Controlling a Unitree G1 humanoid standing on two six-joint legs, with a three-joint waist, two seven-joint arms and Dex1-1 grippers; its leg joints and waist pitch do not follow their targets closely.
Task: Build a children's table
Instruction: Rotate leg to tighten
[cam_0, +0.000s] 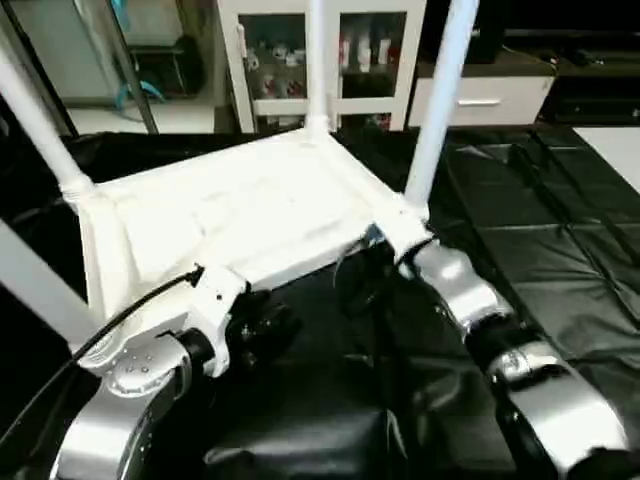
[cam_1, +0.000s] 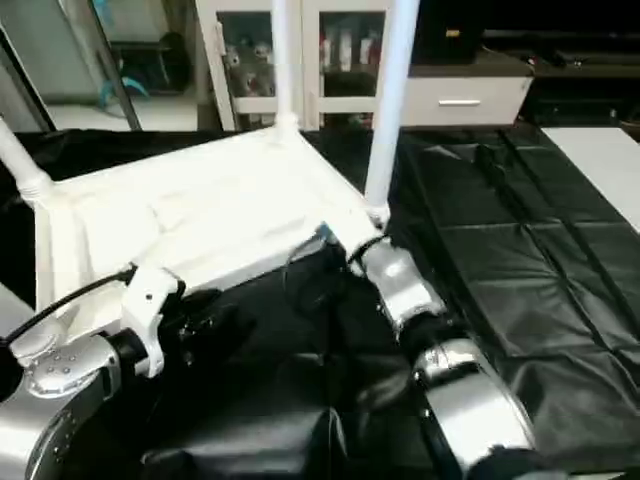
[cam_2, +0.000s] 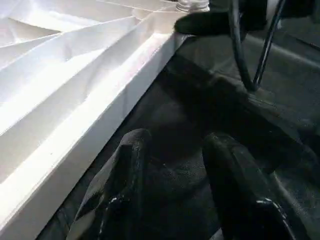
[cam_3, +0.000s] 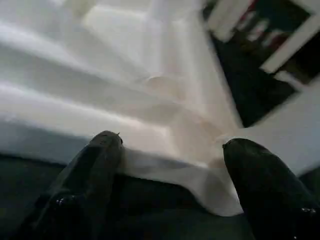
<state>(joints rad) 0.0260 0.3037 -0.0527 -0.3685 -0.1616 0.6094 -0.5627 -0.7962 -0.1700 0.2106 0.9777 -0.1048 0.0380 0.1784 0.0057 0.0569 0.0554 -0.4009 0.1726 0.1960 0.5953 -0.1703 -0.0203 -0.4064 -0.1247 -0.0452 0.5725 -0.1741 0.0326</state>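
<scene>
The children's table lies upside down on black cloth, its white ribbed top (cam_0: 240, 210) facing up. Legs stand in its corner sockets: one at the near right (cam_0: 438, 110), one at the back (cam_0: 316, 60), one at the left (cam_0: 35, 115). Another leg (cam_0: 35, 285) slants across the near left. My right gripper (cam_3: 170, 142) is open at the top's near right corner (cam_0: 400, 225), a finger on each side of it. Whether the fingers touch it I cannot tell. My left gripper (cam_2: 175, 140) is open and empty over the cloth, just beside the top's near edge (cam_2: 100, 115).
Black cloth (cam_0: 560, 230) covers the work surface, with free room to the right. A black cable (cam_0: 130, 310) runs from my left wrist. A white glass-door cabinet (cam_0: 360, 60) and a drawer unit (cam_0: 480, 100) stand behind. A white surface (cam_0: 620, 150) shows at the far right.
</scene>
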